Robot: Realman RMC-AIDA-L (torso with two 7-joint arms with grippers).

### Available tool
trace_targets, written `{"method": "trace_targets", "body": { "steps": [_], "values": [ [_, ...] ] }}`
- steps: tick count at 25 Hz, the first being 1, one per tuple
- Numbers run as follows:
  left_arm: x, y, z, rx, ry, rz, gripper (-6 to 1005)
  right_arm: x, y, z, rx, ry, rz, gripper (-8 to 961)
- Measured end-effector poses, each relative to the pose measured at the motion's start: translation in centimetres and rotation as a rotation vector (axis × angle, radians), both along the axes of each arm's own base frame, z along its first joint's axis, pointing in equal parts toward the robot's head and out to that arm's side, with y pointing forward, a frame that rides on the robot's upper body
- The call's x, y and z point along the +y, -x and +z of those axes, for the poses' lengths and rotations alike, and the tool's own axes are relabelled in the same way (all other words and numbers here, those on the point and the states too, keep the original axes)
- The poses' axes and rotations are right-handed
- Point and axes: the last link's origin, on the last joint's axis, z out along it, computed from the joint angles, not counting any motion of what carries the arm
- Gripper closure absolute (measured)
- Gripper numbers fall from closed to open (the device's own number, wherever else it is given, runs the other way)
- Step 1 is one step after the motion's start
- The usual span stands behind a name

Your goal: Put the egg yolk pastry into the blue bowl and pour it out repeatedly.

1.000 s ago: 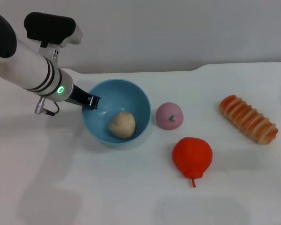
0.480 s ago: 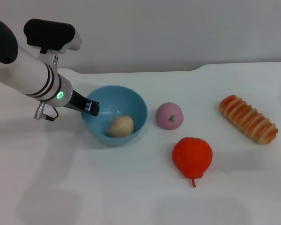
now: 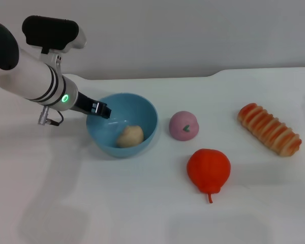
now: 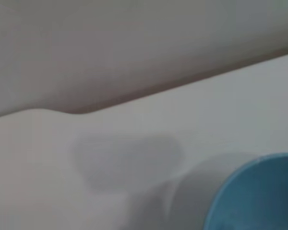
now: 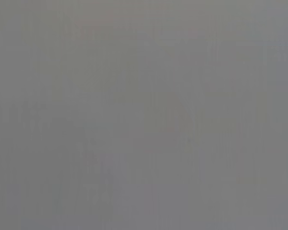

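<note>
Head view, centre-left: I see the pale beige egg yolk pastry (image 3: 130, 136) inside the glossy light-blue bowl (image 3: 142, 109). My left gripper (image 3: 99, 110) is opening at its left rim. My wrist view catches only bowl edge (image 4: 259, 196).

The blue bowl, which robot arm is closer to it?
Left. The left pincer is at the rim of the blue bowl, on its left side. The right arm is not in any view.
</note>
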Motion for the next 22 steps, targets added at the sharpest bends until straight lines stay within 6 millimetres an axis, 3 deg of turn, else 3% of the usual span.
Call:
{"method": "trace_targets", "body": {
  "steps": [3,8,14,22],
  "values": [
    [0.2,-0.1,0.1,0.002,-0.014,-0.010,646,0.1,0.0,0.1,0.000,-0.001,0.001,444],
    [0.8,-0.5,0.5,-0.005,-0.058,-0.045,434,0.1,0.0,0.1,-0.002,-0.001,0.002,445],
    [1.9,-1.5,2.5,-0.041,-0.208,-0.156,273,0.2,0.2,0.3,-0.007,-0.008,0.010,445],
    [1.7,-1.0,3.7,-0.135,-0.475,-0.295,273,0.5,0.4,0.4,-0.005,-0.011,0.017,444]
  ]
}}
